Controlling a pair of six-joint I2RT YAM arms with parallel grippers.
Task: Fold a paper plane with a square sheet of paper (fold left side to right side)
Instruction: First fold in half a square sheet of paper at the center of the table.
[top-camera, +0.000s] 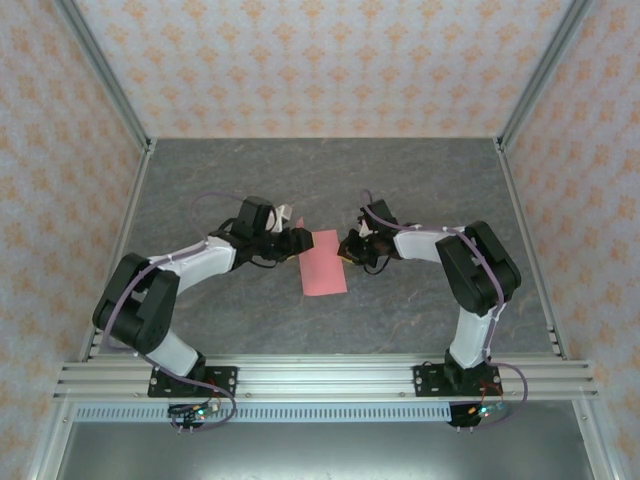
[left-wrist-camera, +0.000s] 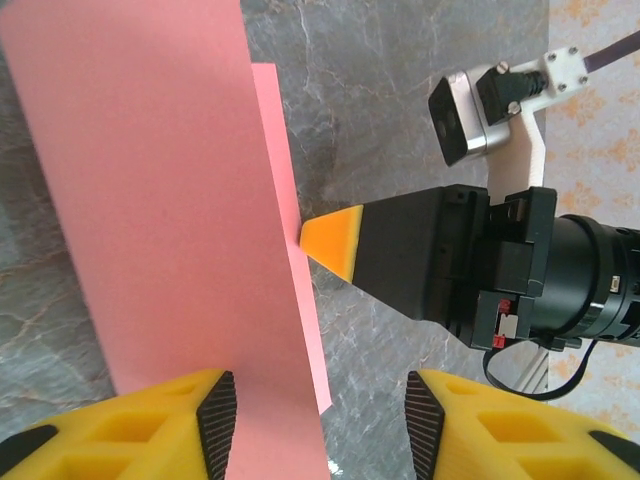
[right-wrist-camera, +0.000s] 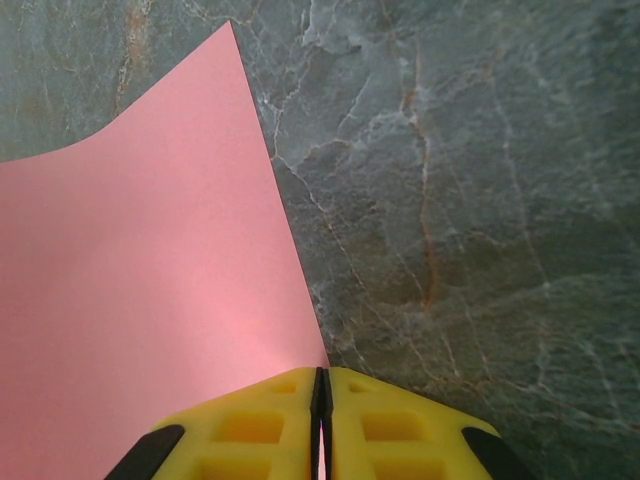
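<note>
- The left fingers (left-wrist-camera: 130, 430) are open over the square sheet of paper (top-camera: 323, 262); the right fingers (right-wrist-camera: 260, 420) are clamped on its edge.
- Unpressed, its top layer may spring up, skewing the crease.

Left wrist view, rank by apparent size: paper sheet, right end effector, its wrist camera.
Largest: square sheet of paper
Then: right end effector
Smallest: silver wrist camera
Paper sits nearer the lens, inflating it.

soft even overhead light, faint shadows, sharp focus
</note>
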